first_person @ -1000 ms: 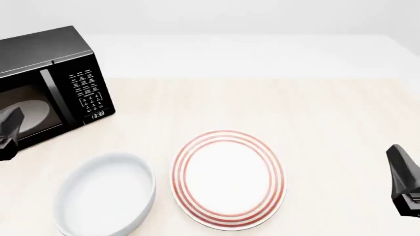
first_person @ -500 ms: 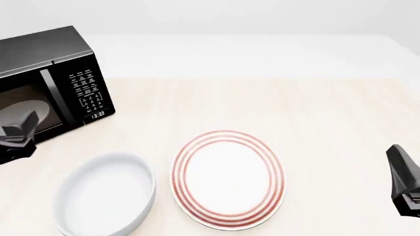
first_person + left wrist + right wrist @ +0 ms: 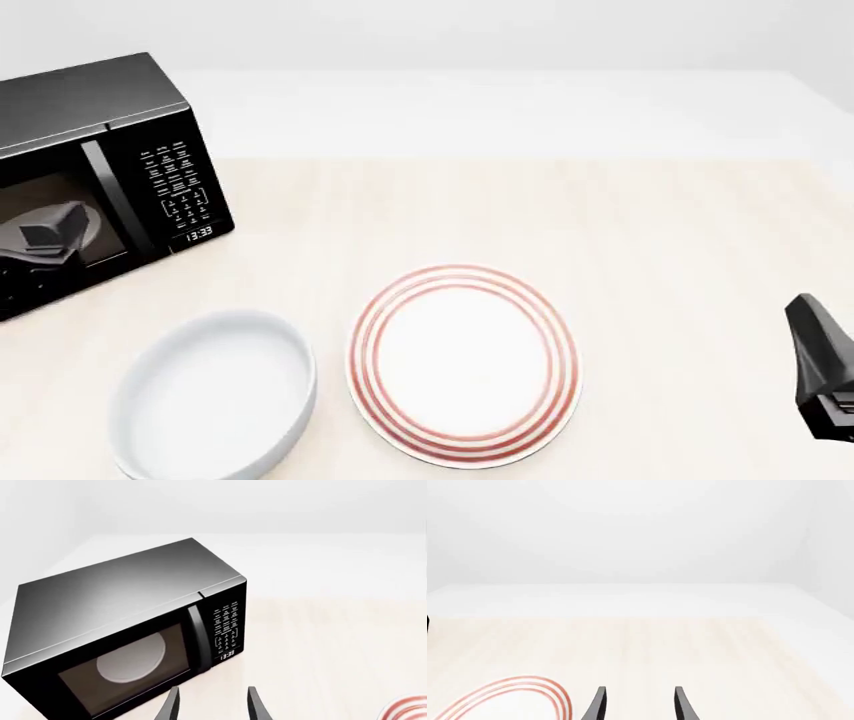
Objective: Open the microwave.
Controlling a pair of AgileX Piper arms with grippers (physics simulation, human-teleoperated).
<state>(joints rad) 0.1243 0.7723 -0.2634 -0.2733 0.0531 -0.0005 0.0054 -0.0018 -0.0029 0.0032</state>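
Left gripper [image 3: 51, 228] has swung up and in over the last second: it was low at the worktop's left edge, tips pointing up beside the door; now it sits higher, overlapping the dark glass door in the front view. So I'm closing on the microwave [image 3: 100, 170], not yet on it.

The microwave stands at the far-left corner of the worktop, door shut, angled slightly toward the middle. Left wrist view shows the vertical bar handle [image 3: 197, 639] ahead of my left fingertips [image 3: 171, 707] and roughly centred between them, with the keypad [image 3: 227, 630] just beyond it. Nothing is between the left jaws; they are spread, released. No contact with the handle that I can see.

My read: this is the approach step; the door hasn't moved between frames. Next I need to go forward so the bar sits between the jaws before I clench.

Right gripper [image 3: 825, 375] is unchanged versus the earlier frames, parked at the right edge near the front. Its jaws are spread too, holding nothing.

The striped plate [image 3: 465, 363] and white bowl [image 3: 214, 398] near the front edge haven't shifted.
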